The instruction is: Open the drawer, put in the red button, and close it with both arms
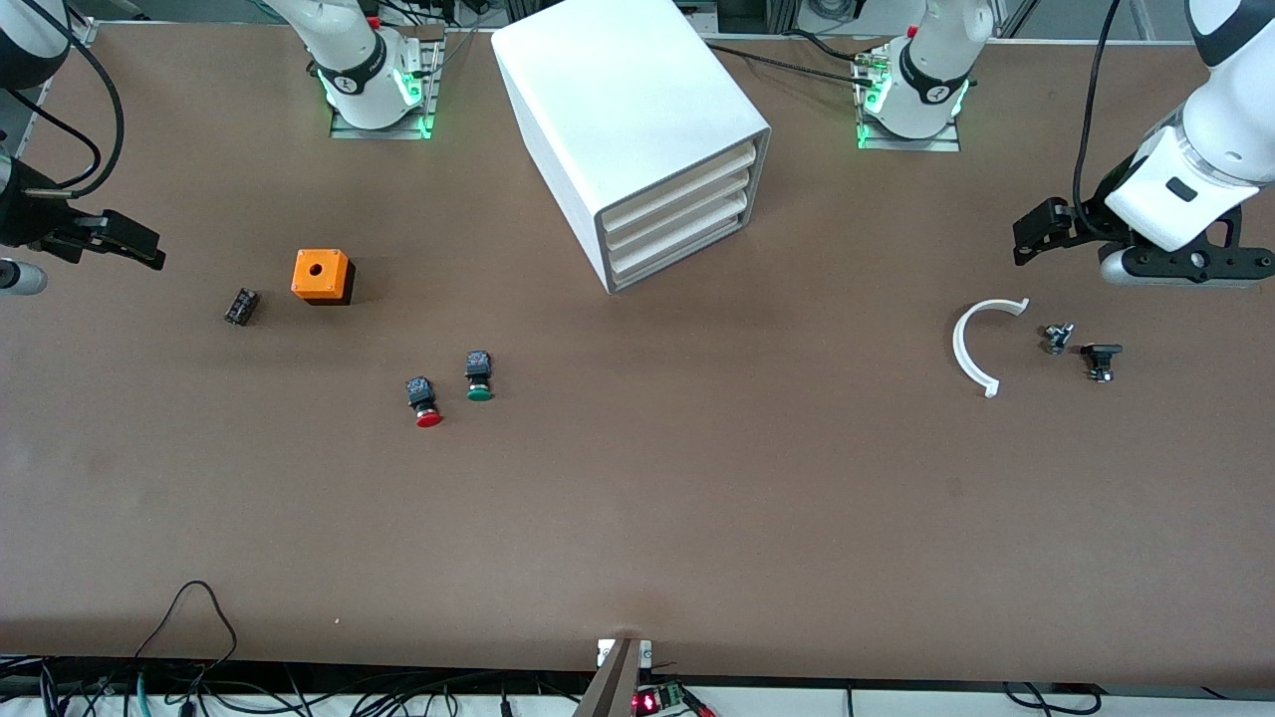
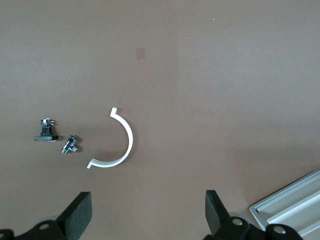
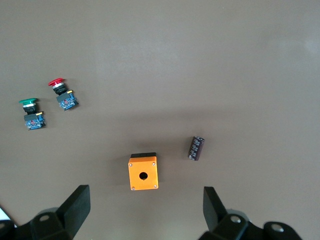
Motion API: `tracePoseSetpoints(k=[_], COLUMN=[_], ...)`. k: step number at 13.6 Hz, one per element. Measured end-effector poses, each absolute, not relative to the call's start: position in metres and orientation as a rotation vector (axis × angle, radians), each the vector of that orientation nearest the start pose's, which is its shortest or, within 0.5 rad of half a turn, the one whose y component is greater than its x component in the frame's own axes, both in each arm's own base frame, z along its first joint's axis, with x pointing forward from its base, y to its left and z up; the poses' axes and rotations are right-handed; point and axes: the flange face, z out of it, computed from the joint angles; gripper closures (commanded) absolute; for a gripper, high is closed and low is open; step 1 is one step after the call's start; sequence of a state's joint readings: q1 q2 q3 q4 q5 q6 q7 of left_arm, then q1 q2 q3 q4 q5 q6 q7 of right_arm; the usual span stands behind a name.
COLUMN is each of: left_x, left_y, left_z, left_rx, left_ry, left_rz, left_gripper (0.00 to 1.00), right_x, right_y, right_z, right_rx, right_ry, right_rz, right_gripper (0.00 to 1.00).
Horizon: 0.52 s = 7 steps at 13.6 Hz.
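The white cabinet [image 1: 637, 119] stands near the robots' bases, with all three drawers shut. The middle drawer [image 1: 677, 221] sits flush between the other two. The red button [image 1: 425, 401] lies on its side on the table beside the green button [image 1: 479, 376]; it also shows in the right wrist view [image 3: 61, 92]. My right gripper [image 1: 120, 239] hangs open and empty over the right arm's end of the table, with the orange box [image 3: 143, 172] in its wrist view [image 3: 147, 212]. My left gripper [image 1: 1041, 231] hangs open and empty over the left arm's end [image 2: 149, 215].
The orange box [image 1: 322, 276] and a small black cylinder [image 1: 240, 306] lie toward the right arm's end. A white curved strip [image 1: 971, 349] and two small dark parts [image 1: 1058, 338] [image 1: 1101, 360] lie below the left gripper. A cabinet corner [image 2: 295, 210] shows in the left wrist view.
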State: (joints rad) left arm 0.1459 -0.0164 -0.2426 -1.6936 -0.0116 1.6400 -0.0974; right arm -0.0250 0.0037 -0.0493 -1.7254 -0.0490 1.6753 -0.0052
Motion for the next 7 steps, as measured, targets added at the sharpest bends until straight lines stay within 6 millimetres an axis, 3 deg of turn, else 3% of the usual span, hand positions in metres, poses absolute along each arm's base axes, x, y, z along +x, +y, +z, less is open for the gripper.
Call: tracePoseSetpoints(k=[7], left_x=[0.5461], left_y=[-0.0549], left_z=[0.5854], left_rx=[-3.143], left_ry=[0.001], left_rz=[0.094], left_gripper=[0.0], right_x=[0.5563], right_y=[-0.0447], right_z=[0.5582], right_rx=[-3.185], right_ry=[0.096], right_rz=[0.088], right_gripper=[0.0])
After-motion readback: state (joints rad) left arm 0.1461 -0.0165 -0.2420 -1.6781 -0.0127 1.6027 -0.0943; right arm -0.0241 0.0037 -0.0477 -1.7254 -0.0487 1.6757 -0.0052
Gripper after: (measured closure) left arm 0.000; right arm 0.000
